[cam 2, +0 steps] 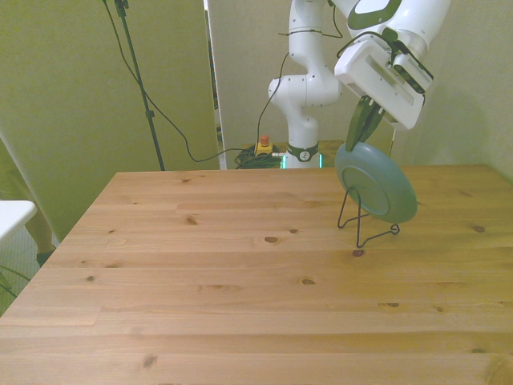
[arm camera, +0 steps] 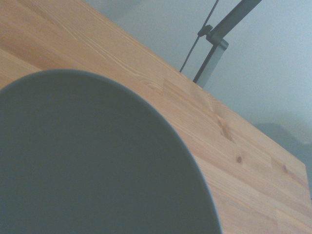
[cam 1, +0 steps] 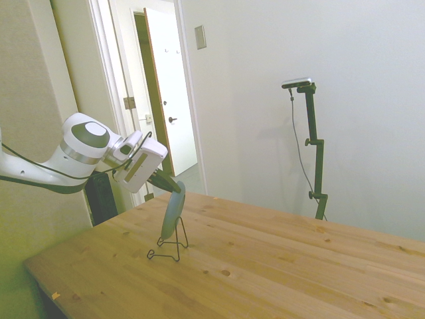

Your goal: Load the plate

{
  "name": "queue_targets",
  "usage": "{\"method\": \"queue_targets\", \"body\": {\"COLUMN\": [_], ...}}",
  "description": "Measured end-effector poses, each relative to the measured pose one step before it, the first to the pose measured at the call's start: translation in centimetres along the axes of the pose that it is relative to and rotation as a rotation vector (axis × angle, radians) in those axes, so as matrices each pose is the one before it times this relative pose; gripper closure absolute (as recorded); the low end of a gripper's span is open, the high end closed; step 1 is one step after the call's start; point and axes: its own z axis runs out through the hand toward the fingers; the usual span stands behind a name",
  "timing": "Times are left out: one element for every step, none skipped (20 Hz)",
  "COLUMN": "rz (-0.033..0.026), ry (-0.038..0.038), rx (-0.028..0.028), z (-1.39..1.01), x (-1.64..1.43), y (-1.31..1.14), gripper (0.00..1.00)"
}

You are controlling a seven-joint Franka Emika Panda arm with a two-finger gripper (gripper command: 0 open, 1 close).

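Wooden table [cam 1: 279, 266], plate [cam 1: 172, 214] held at stand [cam 1: 169, 251]

Desk [cam 2: 200, 265] of pale knotty wood planks with a smooth satin finish, plate [cam 2: 377, 188] matt grey-green with a smooth plain face [arm camera: 87, 165], stand [cam 2: 365, 228] of thin black wire, arm [cam 1: 80, 149] shell of glossy white plastic.

Side view: the white arm reaches in from the left, its end effector [cam 1: 174, 187] closed on the upper rim of the plate [cam 1: 171, 216]. The plate is held on edge — nearly upright, slightly tilted — just above its seat in a thin black wire stand [cam 1: 167, 251] on the wooden counter [cam 1: 265, 266].
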Motion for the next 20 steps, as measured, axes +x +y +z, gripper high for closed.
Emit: {"method": "queue_targets", "body": {"rz": [-0.00549,-0.00454,-0.00591,-0.00467,-0.00381,-0.00391,-0.00325,-0.00358,-0.00193,-0.00185,-0.00336,0.00042,-0.00031,0.00039,-0.00014,-0.00120,0.00030,0.00054,0.00119,0.00035], "ry": [0.00520,0.00700,0.00728,0.01132,0.00823,0.00983,0.00635,0.00453,0.00585,0.00450,0.00683,0.00493,0.00275,-0.00036,0.00053,0.00283,0.00171,-0.00122,-0.00137,-0.00077], "rx": [-0.00785,-0.00978,-0.00761,-0.00845,-0.00606,-0.00458,-0.00369,-0.00372,-0.00295,-0.00462,-0.00313,-0.00269,-0.00437,-0.00373,-0.00254,-0.00216,-0.00151,-0.00092,-0.00038,0.00016], "z": [0.096,0.090,-0.001,-0.104,-0.183,-0.297,-0.375,-0.381,-0.363,-0.217,-0.088,0.058,0.192,0.191,0.125,0.091,0.069,0.064,0.039,0.010], "x": [-0.298,-0.337,-0.385,-0.405,-0.421,-0.376,-0.402,-0.343,-0.366,-0.425,-0.372,-0.350,-0.362,-0.288,-0.190,-0.197,-0.225,-0.216,-0.159,-0.083], "y": [-0.310,-0.335,-0.424,-0.439,-0.407,-0.345,-0.353,-0.275,-0.285,-0.193,-0.139,-0.053,0.008,0.026,0.018,-0.001,-0.024,-0.028,-0.030,-0.027], "gripper": [1.00,1.00,1.00,1.00,1.00,1.00,1.00,1.00,1.00,1.00,1.00,1.00,1.00,1.00,1.00,1.00,1.00,1.00,1.00,1.00]}}
